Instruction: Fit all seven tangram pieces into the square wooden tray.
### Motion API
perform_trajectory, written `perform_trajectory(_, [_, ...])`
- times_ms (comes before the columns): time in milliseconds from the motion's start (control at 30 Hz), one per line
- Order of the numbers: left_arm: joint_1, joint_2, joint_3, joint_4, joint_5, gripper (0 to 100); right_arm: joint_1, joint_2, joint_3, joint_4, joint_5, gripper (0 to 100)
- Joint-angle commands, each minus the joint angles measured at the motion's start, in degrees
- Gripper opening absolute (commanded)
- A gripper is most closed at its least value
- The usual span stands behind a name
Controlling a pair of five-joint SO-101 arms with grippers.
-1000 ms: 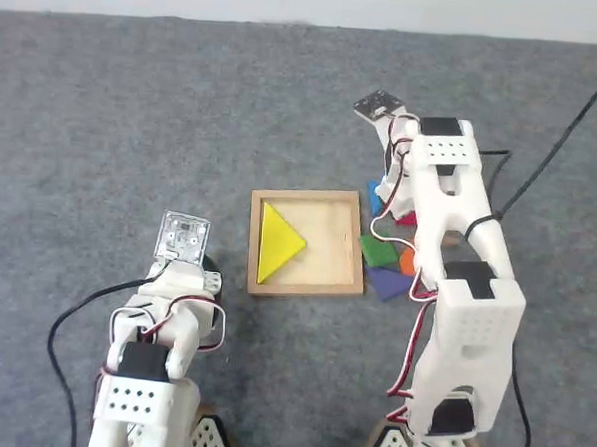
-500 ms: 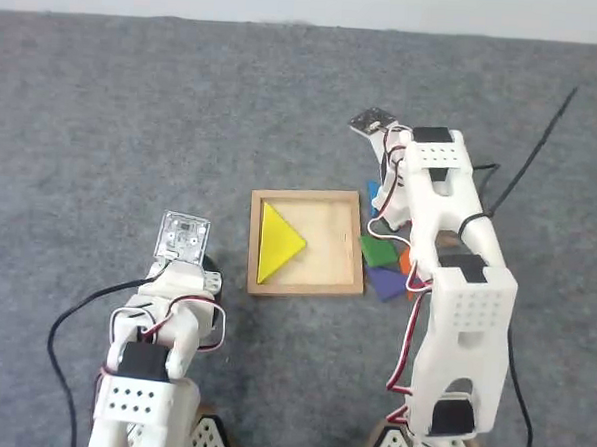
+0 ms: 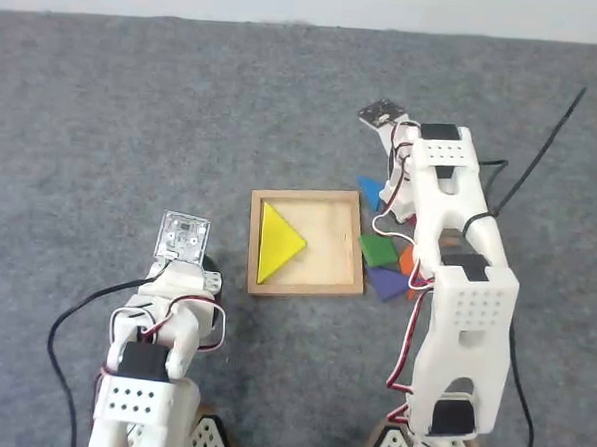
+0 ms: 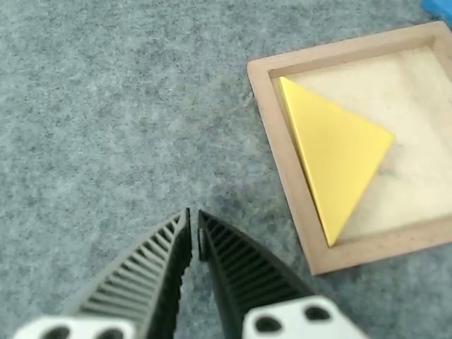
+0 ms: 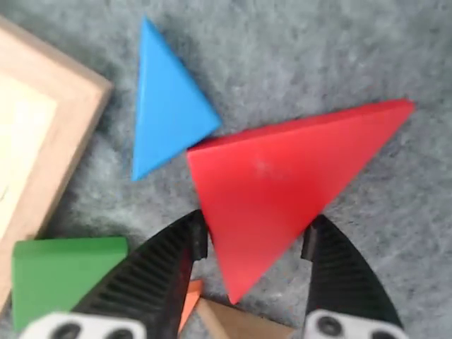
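Grey, carpet-like fabric covers the surface (image 3: 134,105) from edge to edge. Near the middle of the high view we see the square wooden tray (image 3: 309,197), and inside it one yellow triangle (image 3: 278,240) lies flat, its long side along the tray's left wall and its point aimed at the centre. The rest of the tray floor is bare wood.

Just right of the tray, the other pieces lie on the fabric in a loose cluster. A blue triangle (image 3: 368,186) sits near the tray's upper right corner. Below it come a green piece (image 3: 378,251), an orange piece (image 3: 407,259) and a purple piece (image 3: 386,281), partly under the right arm (image 3: 448,241). In the right wrist view we also make out a red triangle (image 5: 282,169), one corner touching the blue triangle, and a tan piece (image 5: 240,321) next to the orange one.

The right claw (image 5: 256,227) is spread, with the narrow end of the red triangle between its fingers. We cannot tell whether they press on it.

The left arm (image 3: 163,327) is at the lower left of the high view. The left claw (image 4: 193,215) hangs over bare fabric near the tray's left wall, its fingers pressed almost together and holding nothing.
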Motion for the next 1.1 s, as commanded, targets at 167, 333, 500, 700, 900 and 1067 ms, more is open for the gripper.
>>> perform_trajectory(167, [-0.18,-0.7,-0.48,0.26,0.35,2,0.04,-3.3,-0.35,0.04,-4.66,19.5])
perform_trajectory(333, [-0.18,-0.7,-0.48,0.26,0.35,2,0.04,-9.89,-0.35,1.63,-14.51,19.9])
perform_trajectory(500, [-0.18,-0.7,-0.48,0.26,0.35,2,-1.1,-13.67,-0.26,-1.8,-22.59,20.5])
perform_trajectory(700, [-0.26,-0.7,-0.48,0.26,0.35,2,-5.32,-9.01,-0.26,-4.35,-22.15,33.5])
perform_trajectory(900, [-0.26,-0.7,-0.48,0.26,0.35,2,-4.7,-4.88,-0.35,-5.23,-22.15,33.5])
perform_trajectory(1067, [-0.26,-0.7,-0.48,0.26,0.35,2,-2.07,-2.86,-0.35,-6.73,-22.59,33.3])
